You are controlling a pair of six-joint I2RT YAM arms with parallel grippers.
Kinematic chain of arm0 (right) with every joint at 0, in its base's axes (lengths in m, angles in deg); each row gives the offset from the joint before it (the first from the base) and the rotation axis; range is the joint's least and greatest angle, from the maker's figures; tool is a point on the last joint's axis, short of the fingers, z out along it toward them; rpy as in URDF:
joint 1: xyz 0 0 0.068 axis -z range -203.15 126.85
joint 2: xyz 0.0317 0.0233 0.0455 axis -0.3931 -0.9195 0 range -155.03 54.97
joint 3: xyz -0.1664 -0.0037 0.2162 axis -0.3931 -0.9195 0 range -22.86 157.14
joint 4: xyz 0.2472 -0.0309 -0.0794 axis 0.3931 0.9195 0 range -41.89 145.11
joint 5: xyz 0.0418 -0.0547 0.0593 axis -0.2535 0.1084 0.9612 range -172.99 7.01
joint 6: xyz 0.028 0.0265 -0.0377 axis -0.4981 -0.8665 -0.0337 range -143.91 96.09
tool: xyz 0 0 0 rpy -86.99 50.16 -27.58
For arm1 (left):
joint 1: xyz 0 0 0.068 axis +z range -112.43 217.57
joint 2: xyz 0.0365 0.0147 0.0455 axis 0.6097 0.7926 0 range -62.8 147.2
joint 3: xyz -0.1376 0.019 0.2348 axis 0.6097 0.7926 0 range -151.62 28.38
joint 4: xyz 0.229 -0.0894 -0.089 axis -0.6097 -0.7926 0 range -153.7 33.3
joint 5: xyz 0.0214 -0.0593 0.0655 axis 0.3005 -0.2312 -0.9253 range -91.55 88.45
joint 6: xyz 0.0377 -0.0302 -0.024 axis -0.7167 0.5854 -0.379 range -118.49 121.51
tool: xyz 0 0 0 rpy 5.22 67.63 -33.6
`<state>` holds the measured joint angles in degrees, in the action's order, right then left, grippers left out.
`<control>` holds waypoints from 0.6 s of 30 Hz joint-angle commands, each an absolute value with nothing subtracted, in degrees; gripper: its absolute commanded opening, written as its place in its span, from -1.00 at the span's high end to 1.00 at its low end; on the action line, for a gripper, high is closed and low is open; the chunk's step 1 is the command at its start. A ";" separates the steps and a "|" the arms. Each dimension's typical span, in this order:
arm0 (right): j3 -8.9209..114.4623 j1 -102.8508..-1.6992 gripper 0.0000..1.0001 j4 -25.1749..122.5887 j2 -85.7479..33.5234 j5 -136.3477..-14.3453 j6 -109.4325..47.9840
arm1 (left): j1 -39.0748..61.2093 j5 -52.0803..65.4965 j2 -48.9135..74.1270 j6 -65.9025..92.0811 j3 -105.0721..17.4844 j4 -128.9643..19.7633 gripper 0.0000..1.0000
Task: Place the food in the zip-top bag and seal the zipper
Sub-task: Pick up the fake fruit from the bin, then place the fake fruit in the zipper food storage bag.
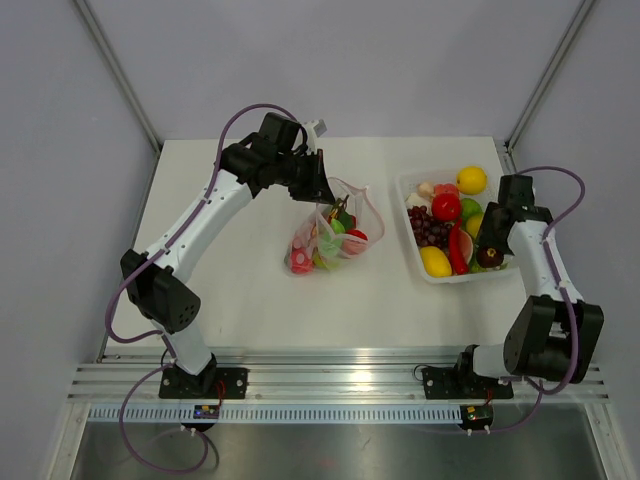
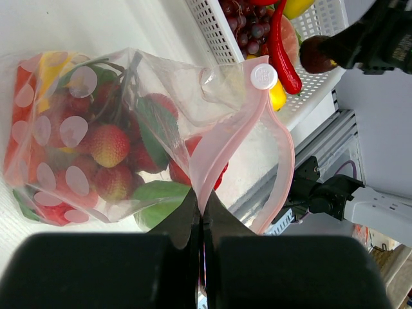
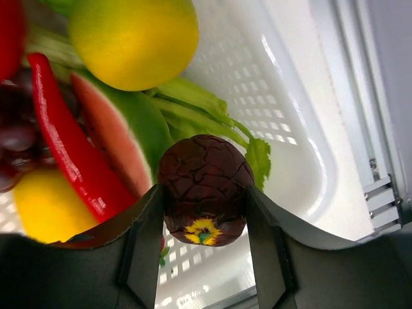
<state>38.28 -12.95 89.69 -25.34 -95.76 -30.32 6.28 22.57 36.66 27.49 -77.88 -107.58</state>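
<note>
Right wrist; right end effector (image 3: pixel 205 196) clamps dark fruit (image 3: pixel 205 170) (over tray (image 3: pixel 302 154))

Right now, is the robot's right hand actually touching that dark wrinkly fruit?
Touching. The right wrist view shows the right hand clamping the dark wrinkly fruit, a finger pressed on each side, no gap.

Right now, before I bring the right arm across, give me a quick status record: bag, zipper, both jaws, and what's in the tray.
bag: left of the tray, partly filled with food, mouth open
zipper: unsealed, strip gaping in a loop
left jaws: shut on the zipper
right jaws: shut on a dark purple fruit, over the tray
in tray: lemon, grapes, red chilli, others
next: probably carry the fruit to the bag mouth
</note>
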 commanded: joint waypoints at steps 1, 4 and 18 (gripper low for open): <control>43.13 -12.78 0.36 91.26 -18.26 -95.20 -30.85 | 6.54 24.64 34.05 28.40 -78.06 -104.08 1.00; 45.15 -12.86 0.42 92.93 -15.35 -93.80 -30.94 | 5.84 24.99 35.46 30.07 -78.93 -102.24 1.00; 54.13 -12.86 0.44 95.05 -6.91 -68.41 -32.08 | -0.84 25.17 50.13 34.82 -99.24 -105.40 1.00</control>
<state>50.56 -12.95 94.92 -9.74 -77.42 -31.20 -0.56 22.85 49.14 32.71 -93.97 -107.82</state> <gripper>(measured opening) 0.554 0.003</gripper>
